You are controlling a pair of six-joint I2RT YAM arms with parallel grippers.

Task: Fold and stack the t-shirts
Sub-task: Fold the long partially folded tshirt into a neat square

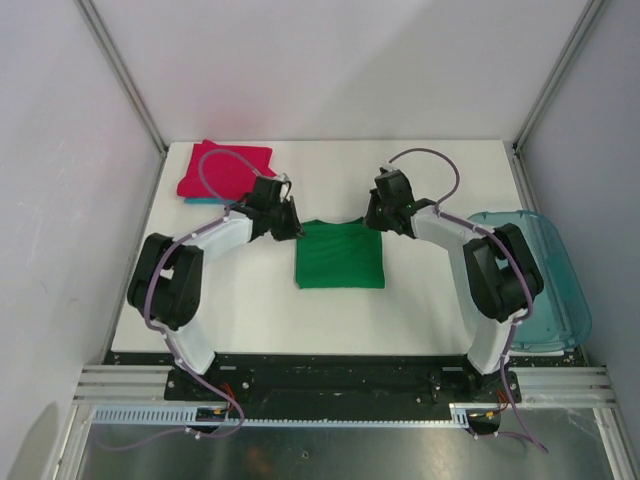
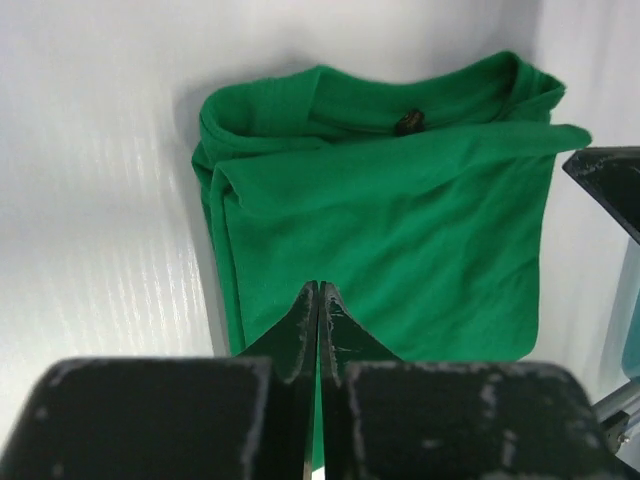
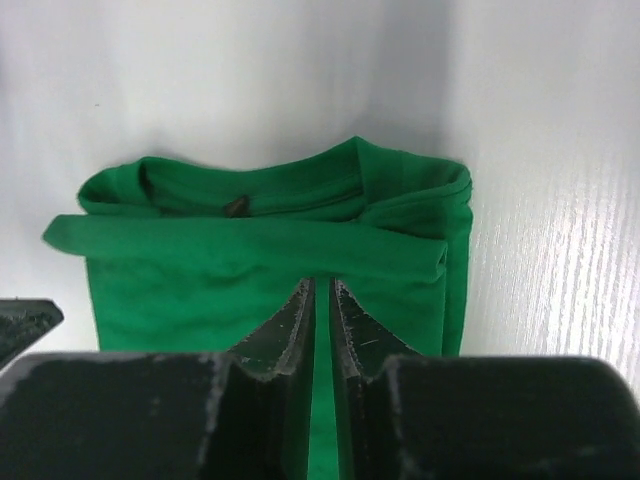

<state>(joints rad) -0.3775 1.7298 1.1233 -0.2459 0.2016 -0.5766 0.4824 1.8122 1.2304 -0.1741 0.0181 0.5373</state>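
Observation:
A green t-shirt (image 1: 340, 255) lies folded into a rectangle on the white table, collar towards the far side. It also shows in the left wrist view (image 2: 400, 230) and the right wrist view (image 3: 250, 260). My left gripper (image 1: 288, 226) hovers at its far left corner, shut and empty (image 2: 319, 288). My right gripper (image 1: 374, 216) hovers at its far right corner, jaws nearly together with nothing between them (image 3: 322, 283). A folded magenta-red t-shirt (image 1: 225, 170) lies at the far left on a light blue one (image 1: 198, 202), of which only an edge shows.
A translucent blue-green plastic bin (image 1: 545, 280) stands at the table's right edge. White walls with metal posts close in the back and both sides. The arm bases sit on a rail at the near edge.

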